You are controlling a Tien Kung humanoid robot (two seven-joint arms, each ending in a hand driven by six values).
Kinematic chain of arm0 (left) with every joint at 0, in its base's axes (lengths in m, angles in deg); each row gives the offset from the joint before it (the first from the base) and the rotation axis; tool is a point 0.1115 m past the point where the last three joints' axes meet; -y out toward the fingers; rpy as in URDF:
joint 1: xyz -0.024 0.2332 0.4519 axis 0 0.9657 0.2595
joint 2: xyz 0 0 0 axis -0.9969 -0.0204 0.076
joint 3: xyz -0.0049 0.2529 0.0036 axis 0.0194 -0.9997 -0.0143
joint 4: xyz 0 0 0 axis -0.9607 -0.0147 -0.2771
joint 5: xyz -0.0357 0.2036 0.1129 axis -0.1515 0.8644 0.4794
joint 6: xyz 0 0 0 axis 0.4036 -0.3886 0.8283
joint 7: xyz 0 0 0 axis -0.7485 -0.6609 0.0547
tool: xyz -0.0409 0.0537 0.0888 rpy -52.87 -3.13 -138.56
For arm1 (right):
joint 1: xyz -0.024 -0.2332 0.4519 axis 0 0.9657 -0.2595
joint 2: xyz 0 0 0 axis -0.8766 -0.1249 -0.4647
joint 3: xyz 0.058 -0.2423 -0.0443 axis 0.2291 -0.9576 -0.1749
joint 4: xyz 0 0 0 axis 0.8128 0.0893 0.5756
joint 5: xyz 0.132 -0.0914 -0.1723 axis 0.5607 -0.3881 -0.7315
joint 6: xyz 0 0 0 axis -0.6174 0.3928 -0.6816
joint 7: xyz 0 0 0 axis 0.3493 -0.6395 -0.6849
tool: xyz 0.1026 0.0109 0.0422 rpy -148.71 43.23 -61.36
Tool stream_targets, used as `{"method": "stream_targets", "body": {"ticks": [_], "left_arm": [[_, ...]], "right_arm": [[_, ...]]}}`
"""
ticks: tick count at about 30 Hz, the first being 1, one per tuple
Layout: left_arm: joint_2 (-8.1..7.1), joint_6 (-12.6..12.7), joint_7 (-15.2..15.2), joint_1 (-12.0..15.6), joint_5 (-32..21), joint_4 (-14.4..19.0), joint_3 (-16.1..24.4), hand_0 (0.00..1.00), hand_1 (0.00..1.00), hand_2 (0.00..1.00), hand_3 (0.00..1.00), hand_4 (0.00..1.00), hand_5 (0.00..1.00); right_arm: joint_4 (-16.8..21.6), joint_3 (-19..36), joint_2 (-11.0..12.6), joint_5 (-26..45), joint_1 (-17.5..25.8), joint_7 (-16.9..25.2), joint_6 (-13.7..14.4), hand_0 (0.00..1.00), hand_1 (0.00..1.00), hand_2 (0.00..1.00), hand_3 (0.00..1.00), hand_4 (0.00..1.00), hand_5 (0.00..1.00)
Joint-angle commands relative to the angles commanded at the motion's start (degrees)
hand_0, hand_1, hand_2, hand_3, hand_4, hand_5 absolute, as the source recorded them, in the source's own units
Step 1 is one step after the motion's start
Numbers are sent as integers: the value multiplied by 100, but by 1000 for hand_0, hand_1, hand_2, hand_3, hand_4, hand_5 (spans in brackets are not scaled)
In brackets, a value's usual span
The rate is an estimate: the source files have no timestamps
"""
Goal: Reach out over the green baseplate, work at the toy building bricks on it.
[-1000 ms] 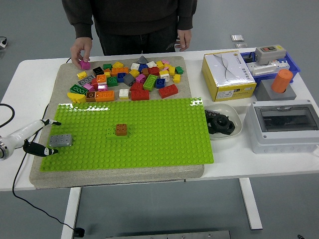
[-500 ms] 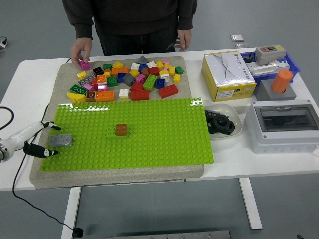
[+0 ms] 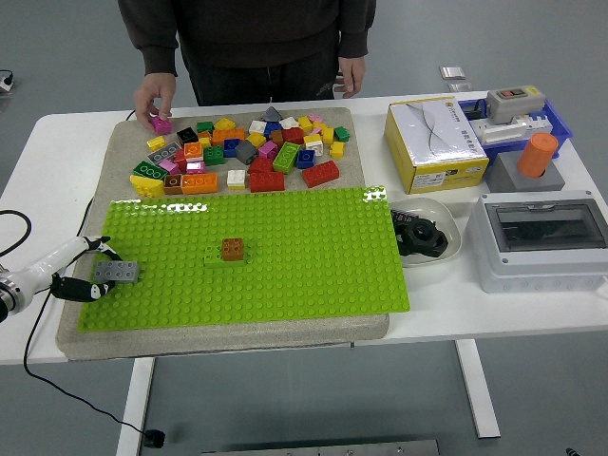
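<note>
The green baseplate (image 3: 304,247) lies on a beige mat in front of me. A grey brick (image 3: 116,273) sits at its left edge, and my left hand (image 3: 103,272) comes in low from the left and pinches the brick's left end between an upper finger and the thumb. A brown brick on a small green one (image 3: 228,251) stands left of the plate's middle. Several loose coloured bricks (image 3: 247,147) are piled on the mat behind the plate. A person at the far side rests one hand (image 3: 155,100) on a magenta brick (image 3: 161,123). My right arm is out of view.
A yellow box (image 3: 435,142) stands at the right, beside a blue tray with an orange cylinder (image 3: 537,152). A white bowl of black parts (image 3: 425,237) sits just past the plate's right edge, and a grey electrical enclosure (image 3: 541,237) lies further right. A black cable (image 3: 14,228) loops at the left.
My left hand's upper finger has curled down onto the grey brick, closing the pinch. The brick and the baseplate have shifted slightly. The person's hands have not moved.
</note>
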Motion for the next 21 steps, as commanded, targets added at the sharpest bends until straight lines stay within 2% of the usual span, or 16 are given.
{"method": "stream_targets", "body": {"ticks": [15,21], "left_arm": [[81,50,-27,-65,-171,-87,7,973,998,998,477,453,2],[72,62,-46,-69,-239,-96,159,975,998,998,470,469,2]], "right_arm": [[0,0,2,20,-31,2,-1,698,592,704,683,749,773],[0,-17,6,25,-31,-2,-1,698,593,704,683,749,772]]}}
